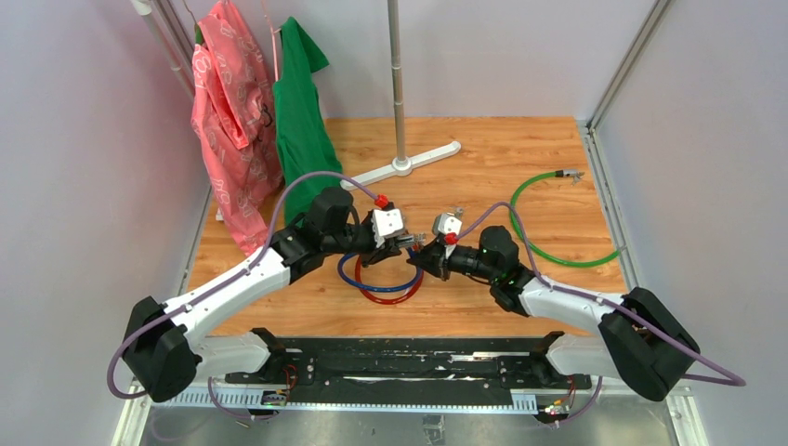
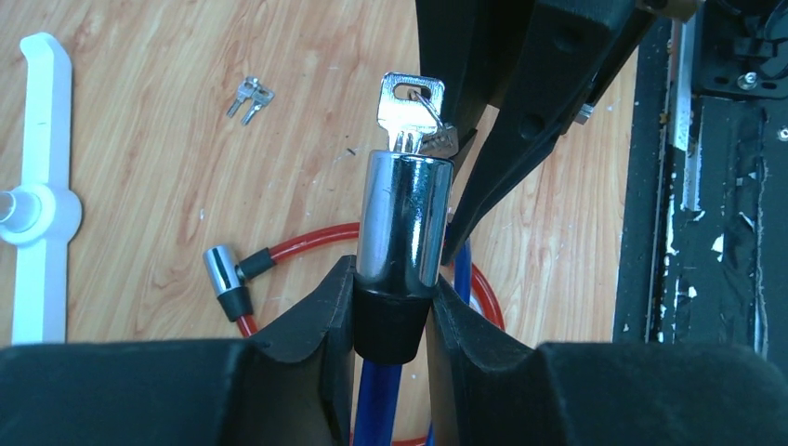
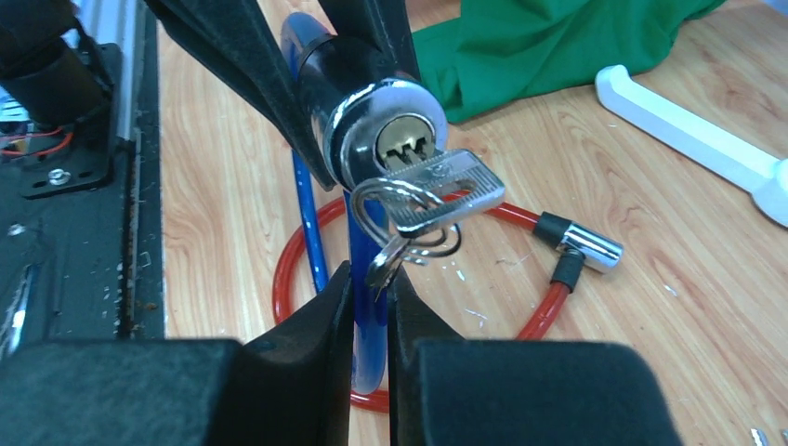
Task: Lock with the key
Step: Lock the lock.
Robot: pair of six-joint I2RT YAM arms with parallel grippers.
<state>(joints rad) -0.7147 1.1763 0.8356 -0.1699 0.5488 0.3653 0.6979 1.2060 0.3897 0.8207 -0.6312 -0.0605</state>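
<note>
My left gripper (image 2: 395, 279) is shut on the black collar of a chrome lock barrel (image 2: 404, 218) at the end of a blue cable (image 1: 372, 283), holding it above the table. A small silver key (image 2: 411, 102) sits in the barrel's keyhole (image 3: 401, 141), its flat head (image 3: 446, 186) sticking out. From its ring hangs a second small key (image 3: 386, 262), and its lower end lies between the fingertips of my right gripper (image 3: 372, 274), whose jaws are closed to a narrow slit on it. In the top view the grippers meet tip to tip, left (image 1: 405, 243), right (image 1: 420, 255).
A red cable loop (image 1: 390, 295) with a chrome end plug (image 3: 590, 246) lies under the grippers. Two loose keys (image 2: 249, 96) rest on the wood. A green cable (image 1: 558, 251) lies right. A white stand base (image 1: 409, 165), pink (image 1: 232, 121) and green (image 1: 302, 121) clothes stand behind.
</note>
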